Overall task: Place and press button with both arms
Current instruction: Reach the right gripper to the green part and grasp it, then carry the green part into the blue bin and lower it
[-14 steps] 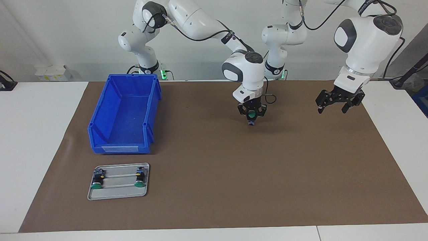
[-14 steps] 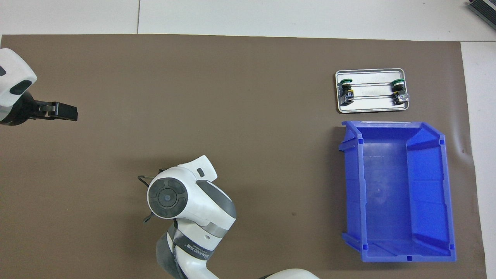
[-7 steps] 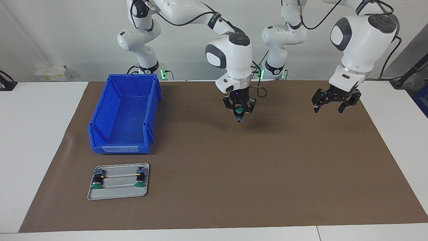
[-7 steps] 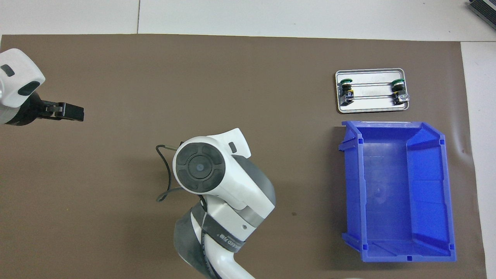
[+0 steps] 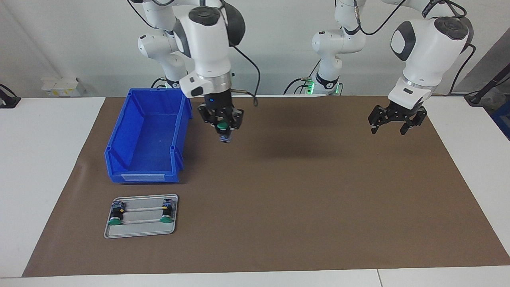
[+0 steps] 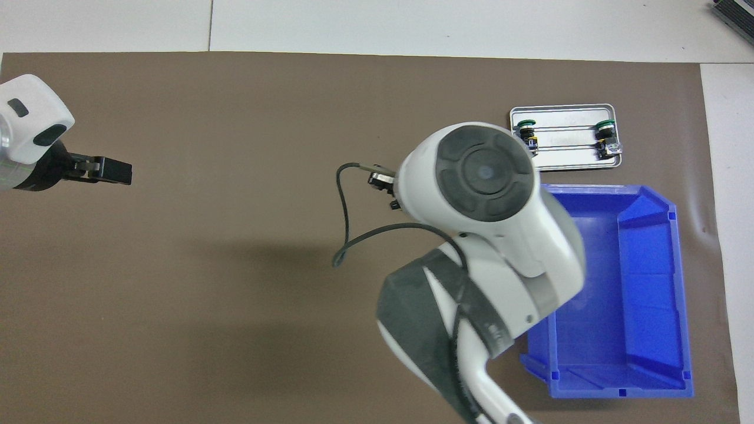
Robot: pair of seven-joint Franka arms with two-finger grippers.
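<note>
Right gripper: my fingers clamp the button, carried above the mat beside the blue bin.
Left gripper: fingers spread, waiting to press.

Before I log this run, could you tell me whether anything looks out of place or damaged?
Nothing stands out. Two buttons lie in the metal tray, the blue bin stands upright, and the right end effector holds a third button beside it.
</note>
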